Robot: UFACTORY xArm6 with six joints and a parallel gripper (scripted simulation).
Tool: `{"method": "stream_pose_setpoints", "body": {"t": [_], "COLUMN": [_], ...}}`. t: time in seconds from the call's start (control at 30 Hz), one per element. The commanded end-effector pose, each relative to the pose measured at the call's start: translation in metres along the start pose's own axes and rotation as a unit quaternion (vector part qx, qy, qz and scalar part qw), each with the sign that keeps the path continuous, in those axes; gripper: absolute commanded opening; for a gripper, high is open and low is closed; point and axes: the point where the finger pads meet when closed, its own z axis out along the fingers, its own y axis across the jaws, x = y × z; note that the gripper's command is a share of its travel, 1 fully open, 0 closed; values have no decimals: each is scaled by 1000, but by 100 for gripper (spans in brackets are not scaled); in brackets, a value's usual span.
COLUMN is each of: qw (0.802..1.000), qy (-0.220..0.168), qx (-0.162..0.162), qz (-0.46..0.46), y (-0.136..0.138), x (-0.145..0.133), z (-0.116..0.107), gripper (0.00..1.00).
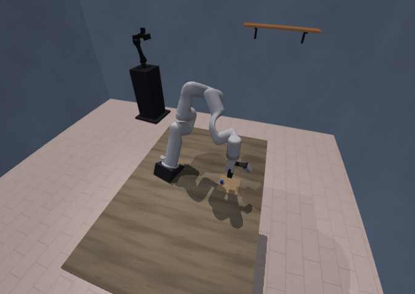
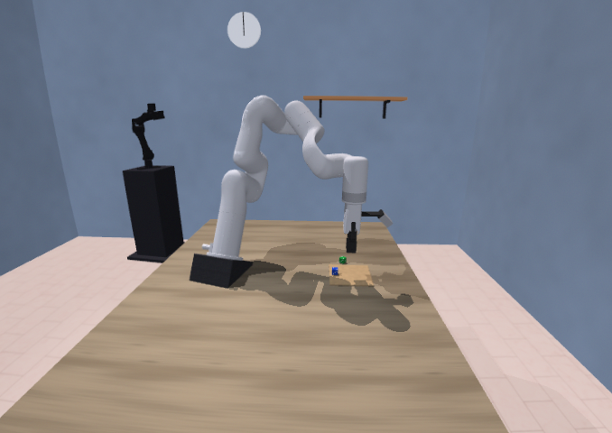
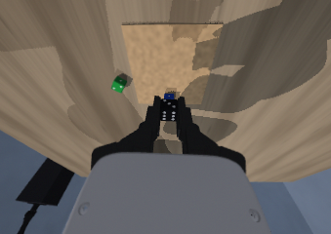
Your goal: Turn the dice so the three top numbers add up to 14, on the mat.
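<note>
I have the black die [image 3: 168, 112] pinched between the fingers of my tool [image 3: 169, 117], lifted off the desk [image 2: 245, 357] so I can carry it and set it down on the mat [image 3: 158, 54] with the face I want upward; in the wrist view the face turned toward the camera shows six white pips, though which face points up I cannot tell. The blue die [image 3: 169, 97] sits just past my fingertips in the centre of the wrist view, at the near edge of the mat. The green die [image 3: 118, 85] lies left of centre in that view, on bare desk beside the mat, so by my reckoning it has yet to be brought onto the mat. In the exterior view my arm [image 2: 245, 152] rises from its black base [image 2: 204, 278] at centre left, arches high, then folds down so the wrist hangs vertical right of centre, tool pointing straight at the desk, held above and just behind the mat.
</note>
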Motion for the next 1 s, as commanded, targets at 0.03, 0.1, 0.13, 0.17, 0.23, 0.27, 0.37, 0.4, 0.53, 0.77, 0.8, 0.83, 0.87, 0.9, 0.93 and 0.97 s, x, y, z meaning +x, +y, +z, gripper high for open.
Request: {"method": "stream_pose_setpoints", "body": {"t": [0.03,0.1,0.13,0.17,0.23,0.27,0.37,0.4,0.53,0.77,0.8,0.83,0.87,0.9,0.93,0.97], "qw": [1000,1000,1000,1000,1000,1000,1000,1000,1000,1000,1000,1000,1000,1000,1000,1000], "qy": [2,2,2,2,2,2,2,2,2,2,2,2,2,2,2,2], "qx": [0,0,0,0,0,0,0,0,0,0,0,0,0,0,0,0], "qz": [-1,-1,-1,-1,0,0,-1,-1,0,0,0,0,0,0,0,0], "y": [0,0,0,0,0,1,1,1,1,1,1,1,1,1,1,1], "x": [2,2,2,2,2,2,2,2,2,2,2,2,2,2,2,2], "z": [16,26,31,36,46,51,64,67,75,80,80,80,80,80,80,80], "gripper": [15,15,15,15,15,15,15,15,15,15,15,15,15,15,15,15]}}
